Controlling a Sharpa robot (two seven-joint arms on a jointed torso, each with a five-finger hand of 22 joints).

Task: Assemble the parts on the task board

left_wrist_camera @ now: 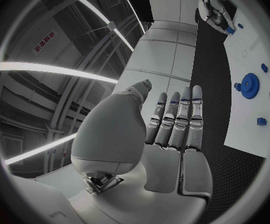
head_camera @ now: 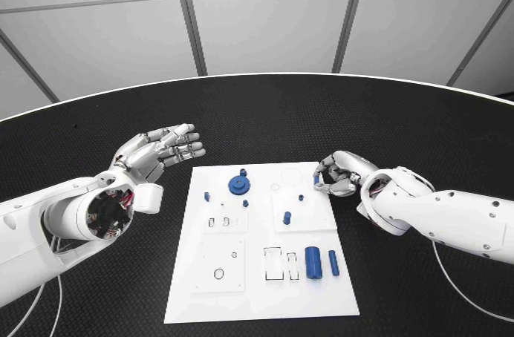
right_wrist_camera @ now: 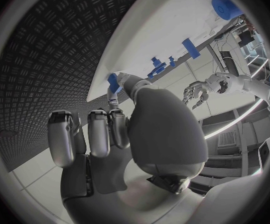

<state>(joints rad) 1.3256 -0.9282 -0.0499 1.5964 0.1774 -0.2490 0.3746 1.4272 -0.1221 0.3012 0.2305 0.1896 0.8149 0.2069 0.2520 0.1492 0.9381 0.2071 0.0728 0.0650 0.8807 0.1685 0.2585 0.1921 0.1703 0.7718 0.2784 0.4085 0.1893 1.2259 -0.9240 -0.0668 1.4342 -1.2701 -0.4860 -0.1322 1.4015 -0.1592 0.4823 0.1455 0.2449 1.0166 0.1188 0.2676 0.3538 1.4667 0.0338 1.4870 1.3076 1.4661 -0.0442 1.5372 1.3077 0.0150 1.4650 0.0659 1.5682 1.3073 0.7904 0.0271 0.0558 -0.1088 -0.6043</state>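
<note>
Presently: right hand (head_camera: 341, 174) pinched a small blue part (right_wrist_camera: 113, 81) at the task board's (head_camera: 257, 296) right edge; left hand (head_camera: 160, 150) released, fingers spread.

Left hand (head_camera: 160, 148) spread beside the task board (head_camera: 262, 292); right hand (head_camera: 341, 174) curled at its far right edge.

Black table (head_camera: 278, 114), textured top w/ pale rim along far edge. White task board (head_camera: 257, 292) lies flat on it, approx centre, long side running front to back. Thin white cables on table surface, either side of board near front: left (head_camera: 43, 307), right (head_camera: 455, 285).
</note>
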